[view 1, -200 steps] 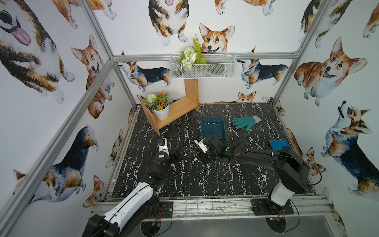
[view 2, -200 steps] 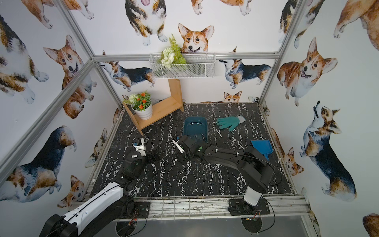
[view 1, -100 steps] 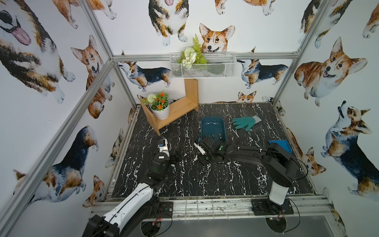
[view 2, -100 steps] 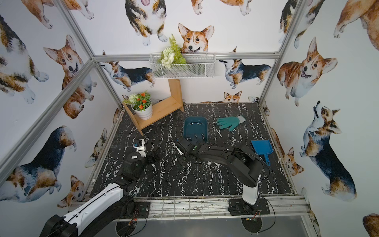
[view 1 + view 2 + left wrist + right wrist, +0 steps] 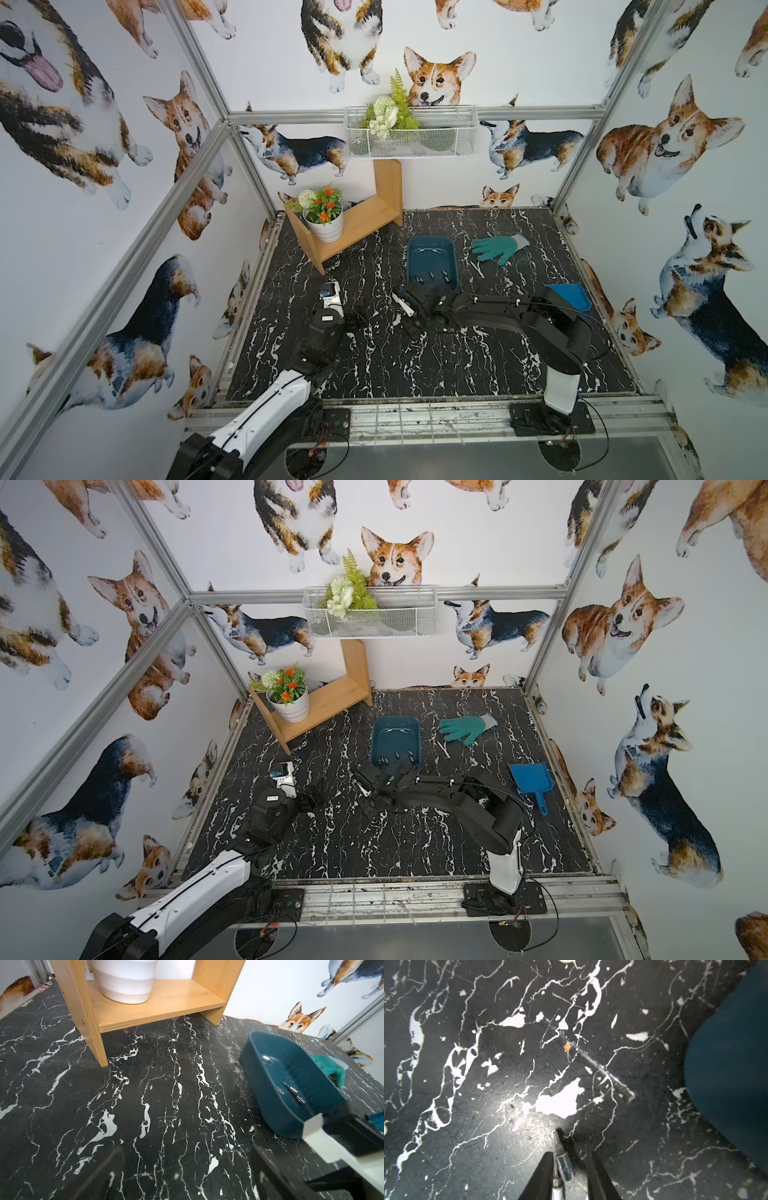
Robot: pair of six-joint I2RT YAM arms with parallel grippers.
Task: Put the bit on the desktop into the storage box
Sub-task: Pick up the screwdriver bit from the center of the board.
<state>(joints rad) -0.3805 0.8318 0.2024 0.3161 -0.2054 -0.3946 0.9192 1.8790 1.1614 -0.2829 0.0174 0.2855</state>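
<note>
Right gripper point(image 5: 569, 1154) straddles a silver bit point(image 5: 564, 1165) on the desktop point(image 5: 467, 1105), jaws not yet clamped; several bits point(image 5: 293, 1091) lie in the box point(image 5: 264, 1084) (left gripper point(image 5: 187, 1174) idle, spread wide); a dark one point(image 5: 596, 1068) waits outside.

One worktop point(image 5: 415, 365), one left arm point(image 5: 274, 399), one right arm point(image 5: 557, 336), one storage box point(image 5: 432, 262) with at least four small bits point(image 5: 293, 1091) in it, one silver bit point(image 5: 563, 1164), one dark slim rod point(image 5: 598, 1068), one green glove point(image 5: 496, 248), one blue scoop point(image 5: 530, 777), one wooden shelf point(image 5: 365, 218), one flowerpot point(image 5: 328, 230), one wire basket point(image 5: 436, 143)
</note>
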